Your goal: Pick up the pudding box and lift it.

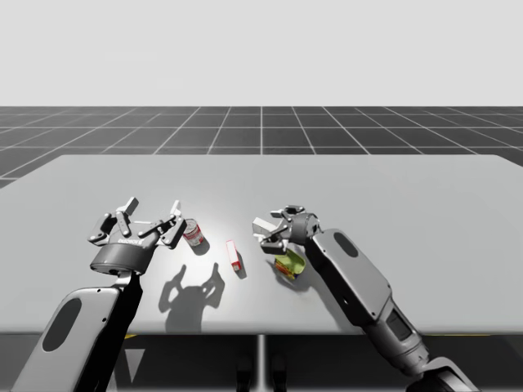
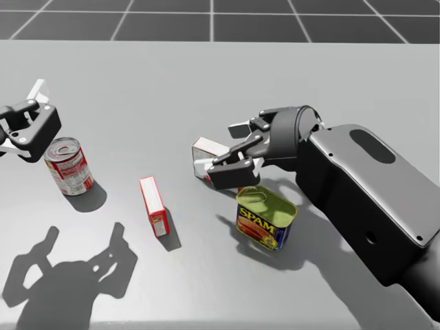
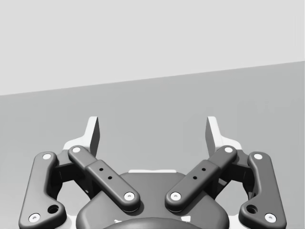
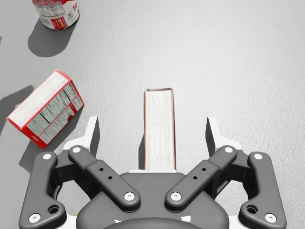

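The pudding box [image 4: 159, 143] lies on the table [image 4: 238, 57] between the parted fingers of my right gripper [image 4: 153, 123], touched by neither, its long axis pointing straight ahead of the gripper. In the head view it sits mid-frame. My left gripper [image 3: 153, 123] is also spread wide.

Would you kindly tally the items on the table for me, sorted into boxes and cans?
Boxes: 2 (red box, red-edged white box)
Cans: 2 (round red can, rectangular blue-and-yellow can)
Total: 4
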You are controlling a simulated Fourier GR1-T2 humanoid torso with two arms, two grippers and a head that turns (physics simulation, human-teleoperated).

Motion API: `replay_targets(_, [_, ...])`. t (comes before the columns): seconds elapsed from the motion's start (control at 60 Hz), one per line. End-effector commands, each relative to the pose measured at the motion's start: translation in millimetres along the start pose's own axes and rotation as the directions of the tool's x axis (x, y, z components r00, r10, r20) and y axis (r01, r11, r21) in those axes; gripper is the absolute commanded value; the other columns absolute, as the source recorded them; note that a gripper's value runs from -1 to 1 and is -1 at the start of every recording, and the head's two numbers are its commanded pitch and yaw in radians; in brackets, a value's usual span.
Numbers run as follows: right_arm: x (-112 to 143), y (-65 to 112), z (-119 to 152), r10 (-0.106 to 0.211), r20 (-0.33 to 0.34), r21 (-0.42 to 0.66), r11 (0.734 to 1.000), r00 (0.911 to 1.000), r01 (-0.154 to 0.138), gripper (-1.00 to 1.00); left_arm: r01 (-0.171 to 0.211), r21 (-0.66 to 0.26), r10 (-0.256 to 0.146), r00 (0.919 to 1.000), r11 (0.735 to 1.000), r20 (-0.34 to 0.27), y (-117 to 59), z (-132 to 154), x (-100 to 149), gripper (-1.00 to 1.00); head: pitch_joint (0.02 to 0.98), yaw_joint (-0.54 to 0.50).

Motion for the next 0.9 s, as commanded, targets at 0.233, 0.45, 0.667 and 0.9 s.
replay_targets(0.233, [-3.7,-5.6,-21.3,-0.021,-0.102,0.031,0.999,0.9946,0.024,-1.00,0.000,0.001,0.000,1.0000,1.000,0.003,1.0,0.2,0.3,-1.00,0.785,-0.02])
replay_targets(0.45, [-13.8,-6.3,-17.8,-0.062,-0.149,0.031,0.997,0.9869,0.067,1.00,0.007,0.000,-0.007,1.0000,1.000,0.003,-0.8,0.2,-0.3,-1.00,0.753,-0.03])
replay_targets(0.667, [-18.6,-8.1,-17.4,-0.058,-0.156,0.029,0.998,0.9861,0.064,1.00,0.000,-0.007,0.000,1.0000,1.000,0.002,-1.5,0.8,-0.2,-1.00,0.591,-0.03])
replay_targets(0.9, [-17.3,-7.5,-13.8,-0.035,-0.149,0.011,0.999,0.9882,0.037,1.00,0.002,-0.008,-0.002,1.0000,1.000,0.001,-2.5,1.4,-1.2,-1.00,0.471,-0.03])
